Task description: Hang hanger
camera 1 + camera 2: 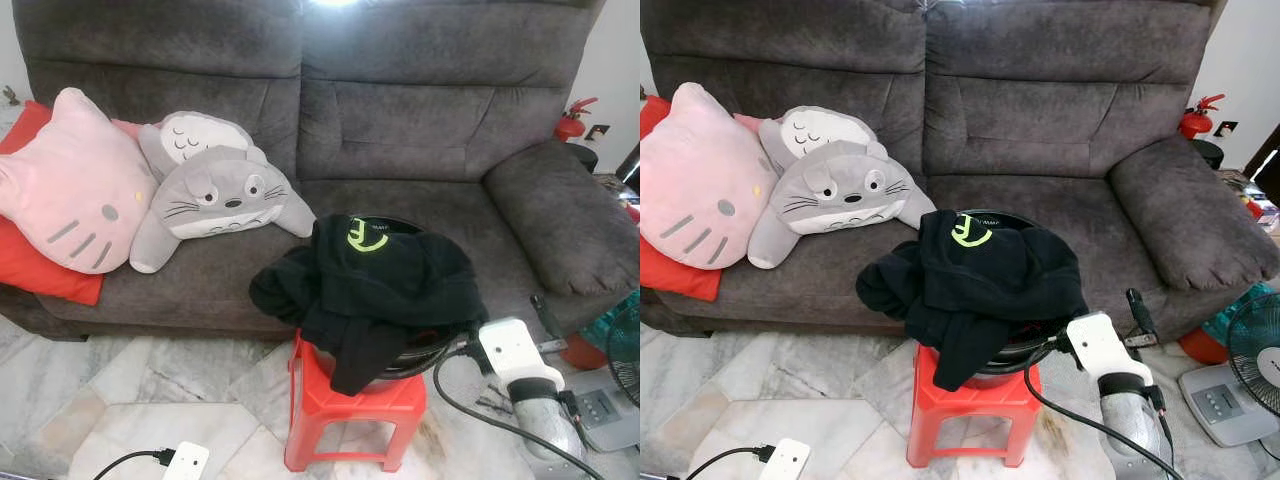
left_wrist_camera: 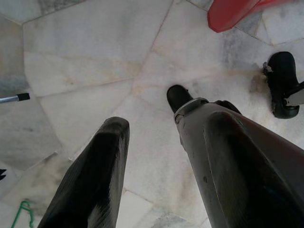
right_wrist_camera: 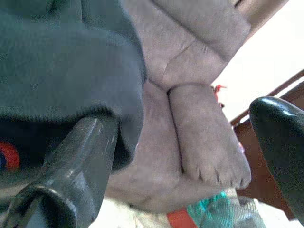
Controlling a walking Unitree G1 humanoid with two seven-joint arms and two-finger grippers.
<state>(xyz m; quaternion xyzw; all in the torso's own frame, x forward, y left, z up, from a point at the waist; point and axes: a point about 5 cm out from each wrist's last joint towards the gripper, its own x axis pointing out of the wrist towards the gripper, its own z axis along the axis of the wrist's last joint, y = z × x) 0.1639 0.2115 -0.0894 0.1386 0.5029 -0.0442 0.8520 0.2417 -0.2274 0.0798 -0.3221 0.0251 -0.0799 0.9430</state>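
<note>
A black garment [image 1: 375, 275] with a yellow-green logo lies heaped over a round black basket [image 1: 425, 355] on a red plastic stool [image 1: 345, 410] in front of the grey sofa [image 1: 420, 130]. My right gripper [image 1: 500, 330] is open at the basket's right rim. In the right wrist view one of its fingers [image 3: 80, 156] sits just under the garment's hem [image 3: 95, 76]. My left gripper [image 2: 147, 111] hangs open over the marble floor [image 2: 85, 57]. A thin green wire shape [image 2: 19, 213], perhaps a hanger, lies on the floor at the picture's edge.
A pink cat cushion [image 1: 70, 185], a grey plush [image 1: 215, 195] and a red cushion [image 1: 40, 270] fill the sofa's left end. A fan [image 1: 1255, 365] stands at the right. A white piece and a black cable [image 1: 480, 420] are part of my left arm.
</note>
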